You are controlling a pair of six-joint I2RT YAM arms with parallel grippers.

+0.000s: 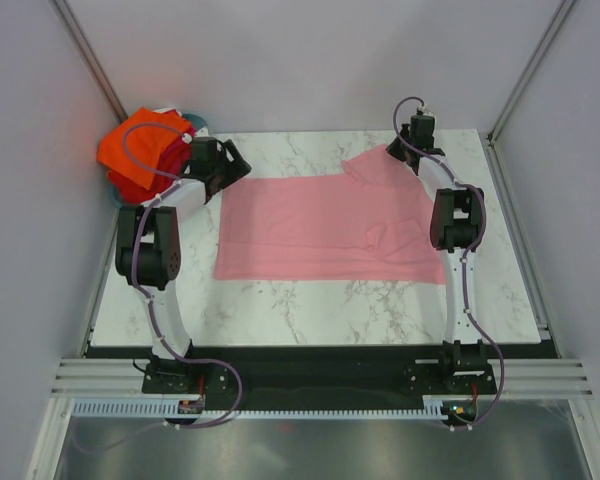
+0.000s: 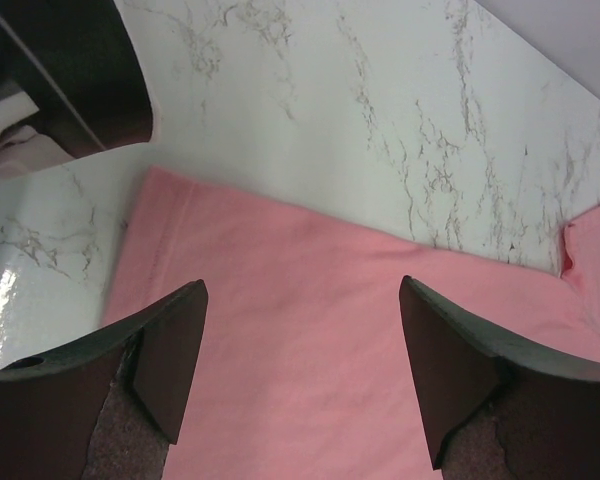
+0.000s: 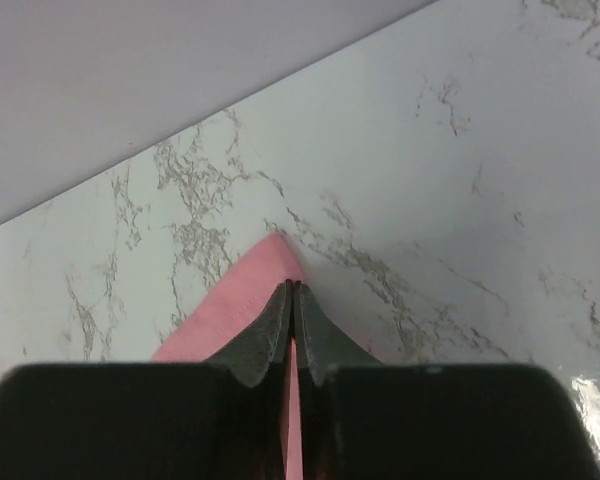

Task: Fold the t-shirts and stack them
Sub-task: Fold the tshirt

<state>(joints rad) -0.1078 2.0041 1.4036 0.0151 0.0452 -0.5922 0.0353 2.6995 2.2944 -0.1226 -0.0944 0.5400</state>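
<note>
A light pink t-shirt [image 1: 320, 225] lies spread flat across the marble table, with some wrinkles near its right side. My right gripper [image 1: 400, 150] is at the shirt's far right corner. In the right wrist view its jaws [image 3: 296, 290] are shut on a pointed fold of the pink cloth [image 3: 265, 262]. My left gripper [image 1: 236, 168] hovers over the shirt's far left corner. It stands wide open [image 2: 302, 290] above the pink fabric [image 2: 310, 340], with nothing between its fingers.
A heap of orange and red t-shirts [image 1: 142, 148] sits in a teal basket [image 1: 196, 125] off the table's far left corner. Grey walls and metal frame posts enclose the table [image 1: 310, 300]. Bare marble [image 2: 380, 120] lies beyond the shirt's far edge.
</note>
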